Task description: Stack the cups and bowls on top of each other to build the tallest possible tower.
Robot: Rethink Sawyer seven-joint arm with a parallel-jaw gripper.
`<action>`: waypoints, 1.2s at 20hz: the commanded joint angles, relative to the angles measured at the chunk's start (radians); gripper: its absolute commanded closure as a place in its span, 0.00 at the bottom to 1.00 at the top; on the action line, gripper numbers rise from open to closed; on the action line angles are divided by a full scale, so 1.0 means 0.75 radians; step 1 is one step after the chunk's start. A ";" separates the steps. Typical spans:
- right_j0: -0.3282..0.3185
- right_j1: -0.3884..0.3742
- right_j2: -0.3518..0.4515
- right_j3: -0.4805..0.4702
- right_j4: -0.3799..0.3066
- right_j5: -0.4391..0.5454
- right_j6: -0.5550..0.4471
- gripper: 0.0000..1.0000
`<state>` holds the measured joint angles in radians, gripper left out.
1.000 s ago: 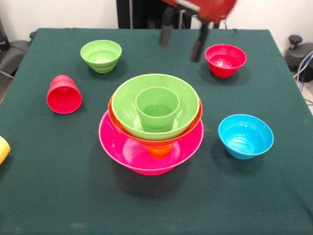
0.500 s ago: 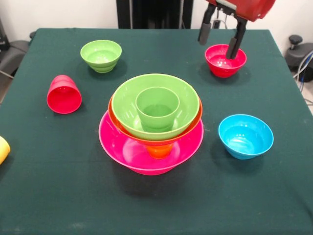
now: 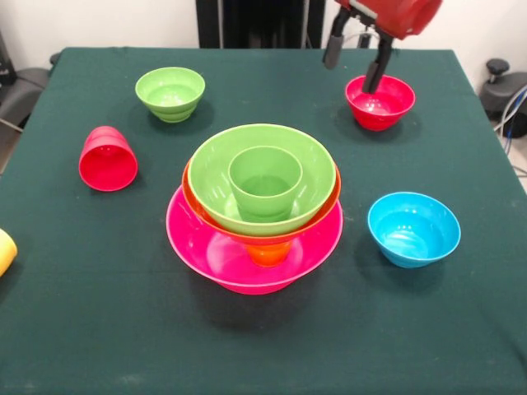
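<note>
Gripper (image 3: 356,64) hanging at the far side of the table, over the left rim of the small red bowl (image 3: 380,101) as seen from the front — jaws spread wide, nothing between them. One finger down over that rim, tip seemingly inside the bowl, the other outside it beside the wall, so the rim sits roughly between the two; whether either finger touches it cannot be told. Bowl itself lies just below and slightly right of the jaw midpoint, upright, empty. Round bowl, no long axis to speak of — grip direction likely matters only in straddling the wall.

Tower (image 3: 255,214) at table centre, well apart from the gripper and nearer the camera. Very large pink bowl (image 3: 200,247) as base; orange cup (image 3: 268,253) standing in it, under the large orange bowl (image 3: 192,185), of which only a rim sliver shows. Large green bowl (image 3: 216,169) nested in that, green cup (image 3: 265,183) upright inside it, empty.

Loose pieces: small green bowl (image 3: 170,93) upright and empty, far left; small blue bowl (image 3: 413,229) upright and empty, right of the tower; red cup (image 3: 108,159) tipped on its side, left of the tower; yellow cup (image 3: 5,250) cut off at the left edge.

Probable step: closing on the red bowl's rim to lift it, then carrying it over to the tower top. Risk — thin-wall pinch slipping, or the bowl tilting on the lift.
</note>
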<state>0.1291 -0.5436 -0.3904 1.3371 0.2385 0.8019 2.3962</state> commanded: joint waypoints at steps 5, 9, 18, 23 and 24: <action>-0.037 0.082 0.045 0.322 0.066 -0.185 0.327 0.00; 0.016 0.074 0.028 0.387 0.104 -0.218 0.373 0.00; 0.150 0.042 -0.019 0.553 0.170 -0.335 0.478 0.00; 0.162 -0.019 -0.037 0.690 0.212 -0.388 0.510 0.00; 0.163 -0.030 -0.038 0.718 0.220 -0.404 0.513 0.00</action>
<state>0.2391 -0.5553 -0.4563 1.6900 0.3595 0.5872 2.5410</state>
